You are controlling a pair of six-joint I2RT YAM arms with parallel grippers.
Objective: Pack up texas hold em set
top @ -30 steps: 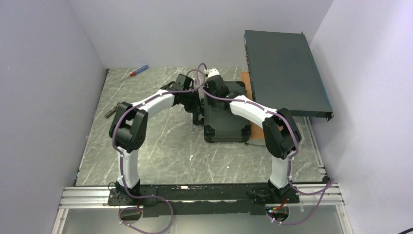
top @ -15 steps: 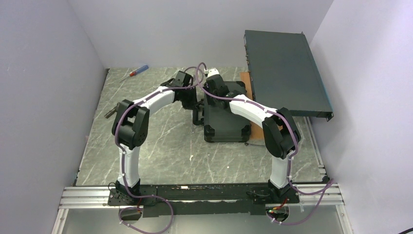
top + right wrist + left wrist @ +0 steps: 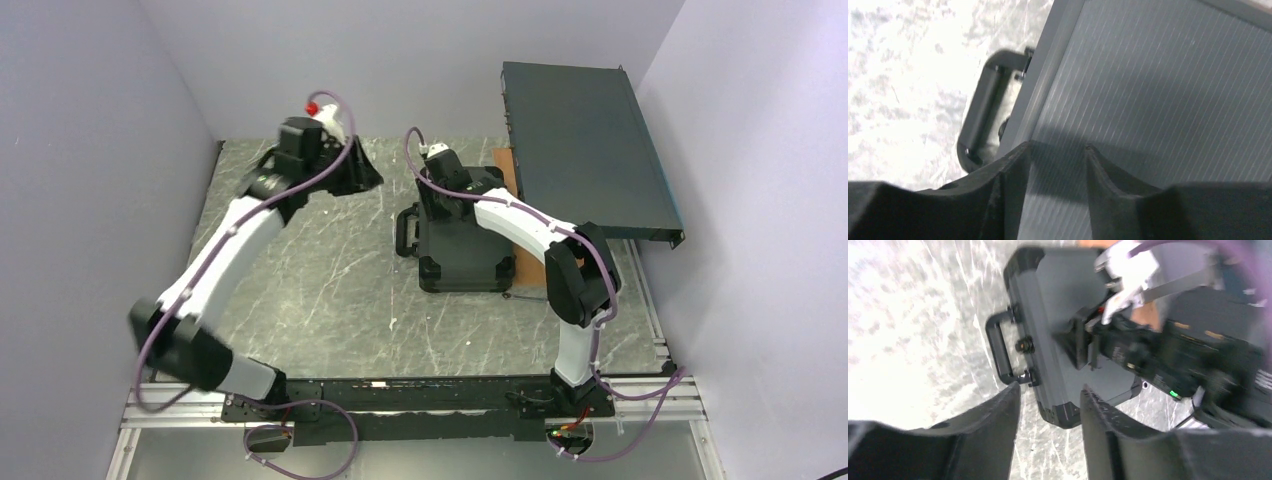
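The left gripper has been lifted off the case toward the desk's far left corner, fingers apart, nothing held; the right gripper has been opened over it; the case is left shut near the middle of the desk; the packing looks nearly done.

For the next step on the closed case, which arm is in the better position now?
Right. The right gripper hangs open close over the lid of the case, by its handle edge. The left gripper, also open, is high and off to the left, apart from the case.
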